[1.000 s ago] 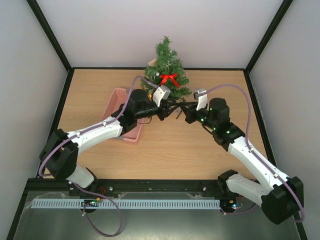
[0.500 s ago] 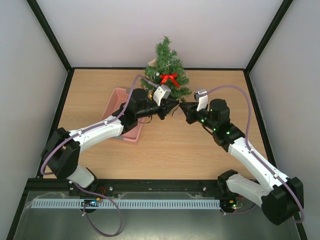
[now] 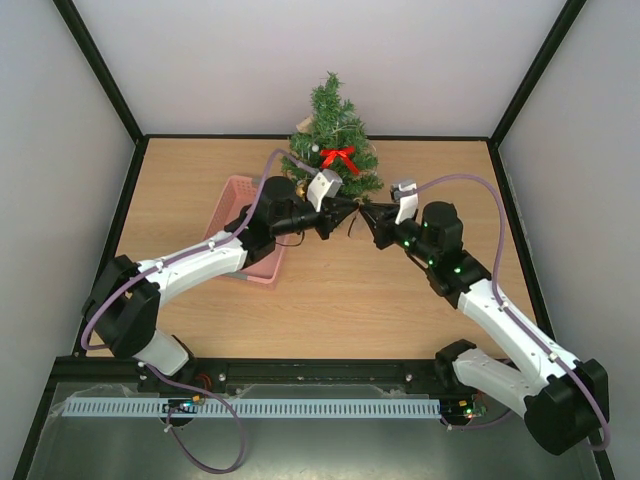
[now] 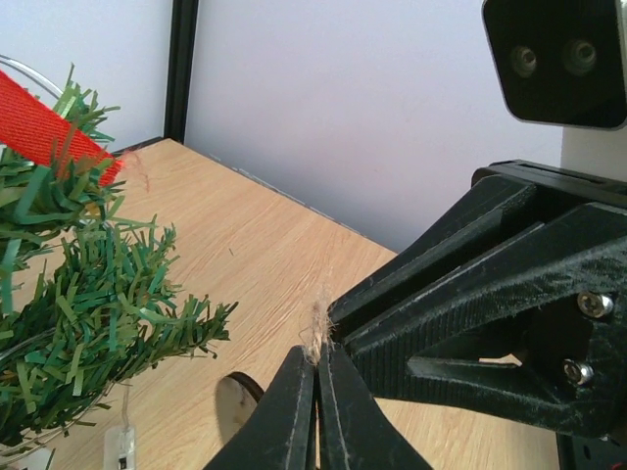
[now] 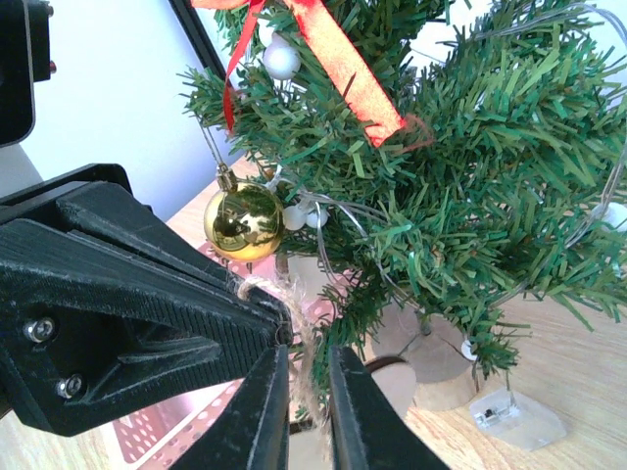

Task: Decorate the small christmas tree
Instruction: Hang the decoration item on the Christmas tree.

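- light wooden table (image 3: pixel 330 300): carries everything listed.
- left arm (image 3: pixel 195 262): stretched from the near-left corner over a pink plastic basket (image 3: pixel 228 205) toward the centre.
- right arm (image 3: pixel 500 310): bent in from the near-right corner, mirroring the left.
- small christmas tree (image 3: pixel 335 130), dark green with a red ribbon bow (image 3: pixel 340 157): upright at the far edge, just behind the meeting fingertips.
- left gripper (image 4: pixel 315 392): jaws pressed together, pinching a frayed tan twine strand (image 4: pixel 315 338).
- right gripper (image 5: pixel 308 411): tip to tip with the left, jaws slightly parted, twine hanging in the gap.
- shiny gold bauble (image 5: pixel 242 221): hangs from a low branch.
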You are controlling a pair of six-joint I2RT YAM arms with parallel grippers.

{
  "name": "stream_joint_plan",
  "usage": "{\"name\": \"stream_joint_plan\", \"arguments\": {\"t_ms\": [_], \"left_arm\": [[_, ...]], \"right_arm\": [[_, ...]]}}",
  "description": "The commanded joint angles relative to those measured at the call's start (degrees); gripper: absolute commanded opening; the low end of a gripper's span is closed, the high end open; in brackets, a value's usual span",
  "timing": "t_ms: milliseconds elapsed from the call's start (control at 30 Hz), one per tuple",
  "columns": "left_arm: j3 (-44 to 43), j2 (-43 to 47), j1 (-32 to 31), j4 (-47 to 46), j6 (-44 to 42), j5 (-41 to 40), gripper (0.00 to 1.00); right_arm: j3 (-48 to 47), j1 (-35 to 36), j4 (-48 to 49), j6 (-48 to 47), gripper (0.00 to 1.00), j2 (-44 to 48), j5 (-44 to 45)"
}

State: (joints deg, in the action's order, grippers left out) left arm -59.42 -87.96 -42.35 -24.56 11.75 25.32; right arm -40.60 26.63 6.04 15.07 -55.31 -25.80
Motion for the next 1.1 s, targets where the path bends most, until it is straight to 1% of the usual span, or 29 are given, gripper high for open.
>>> {"name": "stream_joint_plan", "arguments": {"t_ms": [0,100,267,467,733,933,1067], "left_arm": [[-2.3,0.3,0.3,-0.2,-1.0,2.1,0.02],[-2.6,0.6,0.3,0.4,-1.2,2.9,0.02],[-2.9,0.9,0.3,1.6,-1.4,3.5,0.02],[-2.6,1.3,0.3,2.4,-1.3,4.1,0.02],[-3.1,2.1,0.3,3.5,-1.7,3.9,0.02],[-3.8,2.7,0.3,4.8,-1.8,2.5,0.02],[-4.2,3.1,0.3,5.8,-1.7,1.6,0.02]], "right_arm": [[1.4,-0.2,1.8,-1.1,0.14,2.0,-0.5],[1.6,-0.1,1.9,-0.5,0.18,1.6,-1.3],[1.8,-0.2,4.1,0.6,0.19,1.3,-1.6],[1.5,-0.2,6.2,0.8,0.16,-0.5,-1.3],[1.3,-0.1,6.4,1.8,0.16,-2.9,-2.1],[1.6,-0.1,4.8,2.7,0.11,-2.6,-2.0],[1.8,-0.1,4.2,3.7,0.11,-0.8,-1.7]]}}
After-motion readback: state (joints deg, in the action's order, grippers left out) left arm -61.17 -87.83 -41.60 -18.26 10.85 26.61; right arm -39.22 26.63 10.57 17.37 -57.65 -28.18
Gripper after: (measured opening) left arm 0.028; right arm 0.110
